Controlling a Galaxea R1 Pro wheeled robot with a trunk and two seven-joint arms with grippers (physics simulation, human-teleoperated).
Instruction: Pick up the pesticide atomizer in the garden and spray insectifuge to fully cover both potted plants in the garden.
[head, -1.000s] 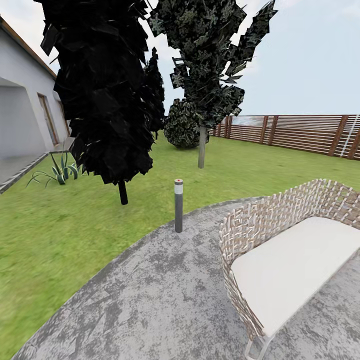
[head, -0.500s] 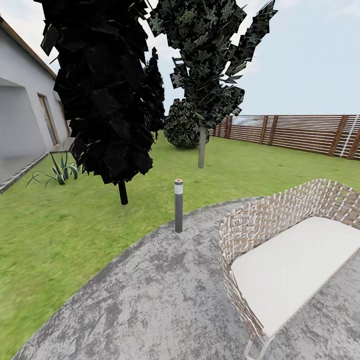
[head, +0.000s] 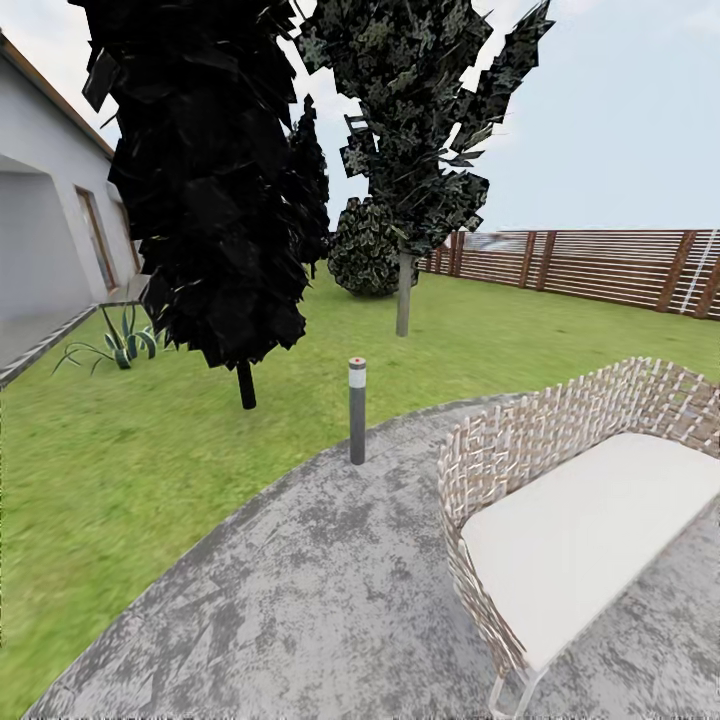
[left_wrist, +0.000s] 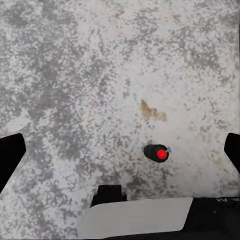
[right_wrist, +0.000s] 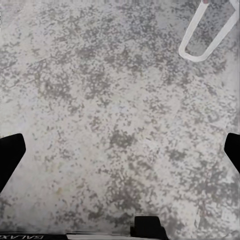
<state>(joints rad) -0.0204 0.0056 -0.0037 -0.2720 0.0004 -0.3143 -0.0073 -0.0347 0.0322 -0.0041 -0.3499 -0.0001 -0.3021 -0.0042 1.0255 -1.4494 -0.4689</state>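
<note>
Standing on the stone patio; wicker chair at 4 o'clock, bollard light at 12. Left claw and right claw both spread, empty. Atomizer sighted. Risk: base clipping the chair while turning.

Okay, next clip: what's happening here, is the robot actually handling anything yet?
Not yet. The robot stands on the grey stone patio in the garden, facing a wicker sofa, a short bollard light and dark trees on the lawn. Both wrist cameras look down at bare paving; the left hand and right hand are open and hold nothing. A small dark object with a red spot lies on the stone.
</note>
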